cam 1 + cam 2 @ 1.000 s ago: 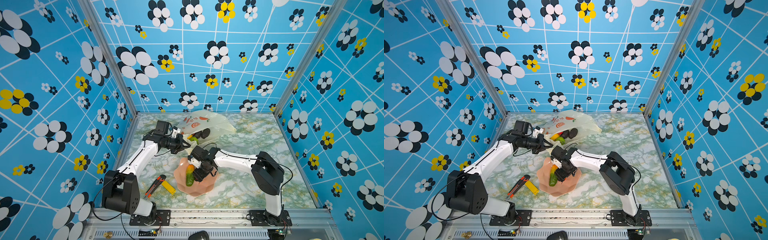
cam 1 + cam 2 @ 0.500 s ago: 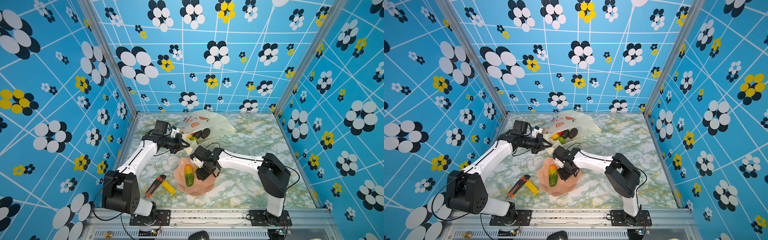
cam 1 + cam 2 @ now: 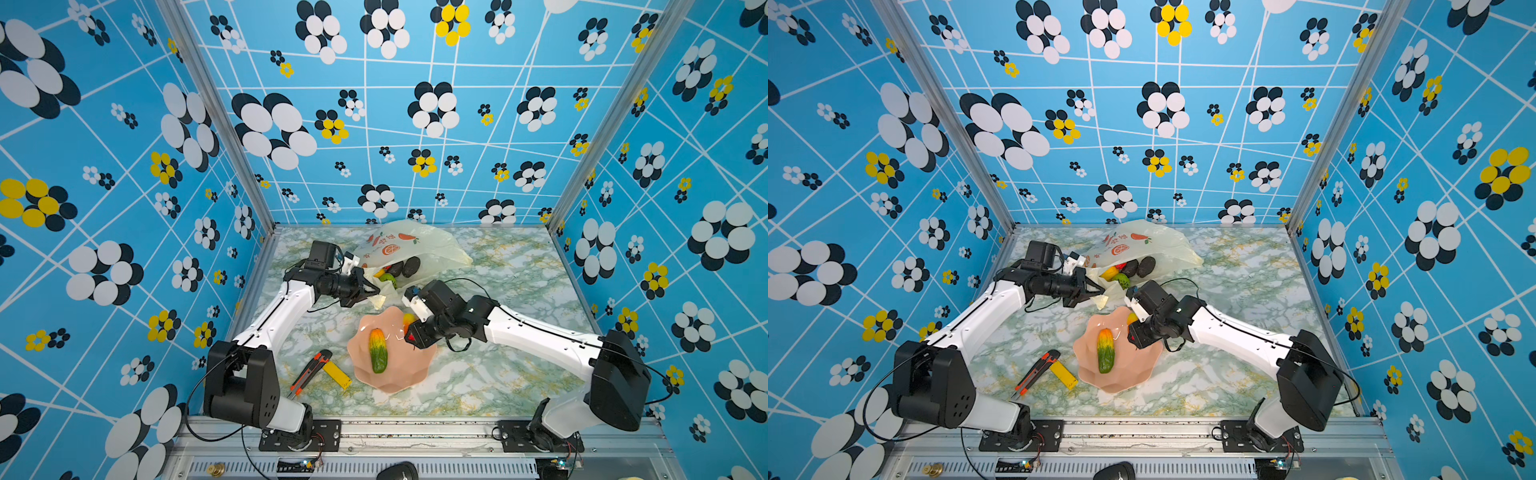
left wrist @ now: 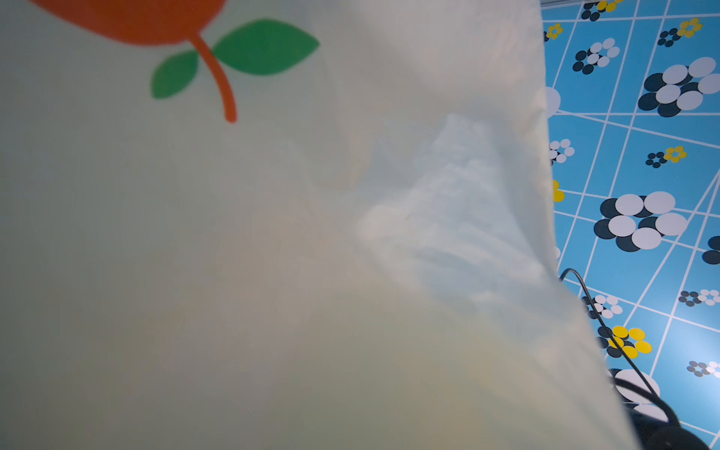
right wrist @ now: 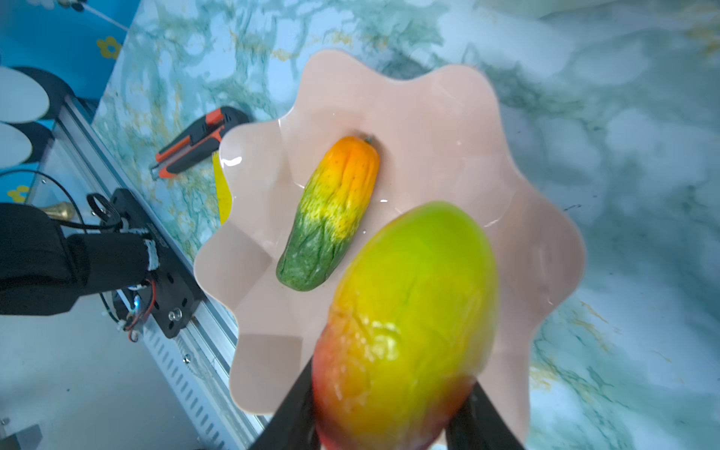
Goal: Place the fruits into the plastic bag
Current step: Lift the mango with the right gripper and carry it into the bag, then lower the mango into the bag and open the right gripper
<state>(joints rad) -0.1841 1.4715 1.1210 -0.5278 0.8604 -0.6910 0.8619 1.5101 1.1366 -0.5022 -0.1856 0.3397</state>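
Red-yellow mango (image 5: 405,323) now raised, right gripper (image 5: 389,415) clamped

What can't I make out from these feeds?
- Left gripper, exact grip: the plastic bag blankets the left wrist view; too small in both top views.
- Bag's deeper contents: print and folds hide everything past the fruits at its mouth in both top views.
- Mango: in both top views the right arm covers all but a sliver.
- Right gripper: mostly cut off by the right wrist view's edge.
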